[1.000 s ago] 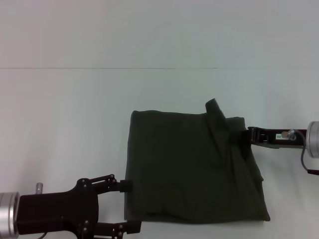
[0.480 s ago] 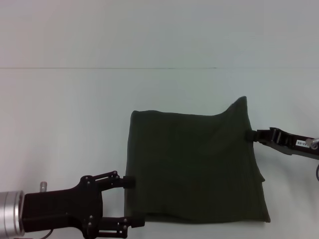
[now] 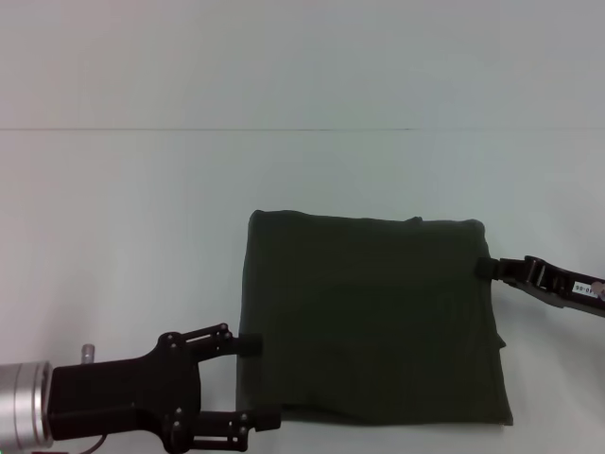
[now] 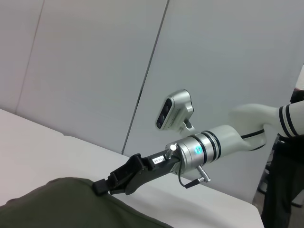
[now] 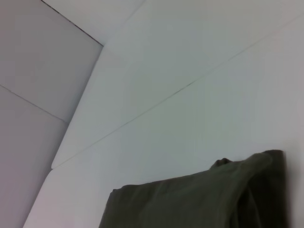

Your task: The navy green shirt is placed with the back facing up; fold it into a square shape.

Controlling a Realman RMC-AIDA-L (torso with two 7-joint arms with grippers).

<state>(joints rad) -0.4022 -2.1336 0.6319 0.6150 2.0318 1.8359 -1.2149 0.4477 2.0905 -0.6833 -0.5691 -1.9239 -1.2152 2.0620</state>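
Two black pincers are over the white table and one garment lies on it. At the near left of the head view the left pincer [image 3: 255, 380] reaches in from the left edge; its two fingers stand wide apart, the farther fingertip [image 3: 248, 346] hovering over the shirt's left edge and the nearer one over the shirt's near left corner, with no cloth pinched between them; its silver wrist is cut off by the frame. In the middle lies the navy green shirt [image 3: 369, 317], folded into a rough square and flat on the table but for its lifted right edge, right of centre and toward the near edge; it is slightly wider than deep, its long axis running side to side; the far edge is straight save a small bump by the right corner, and the right edge bulges out low down; neither collar nor sleeves can be made out. At the right the right pincer [image 3: 484, 268] comes in from the frame's edge, its arm cut off, its tip at the shirt's upper right edge; its fingers are closed and hold cloth; the left wrist view shows the same pincer [image 4: 102, 186] at the shirt's [image 4: 71, 204] rim.
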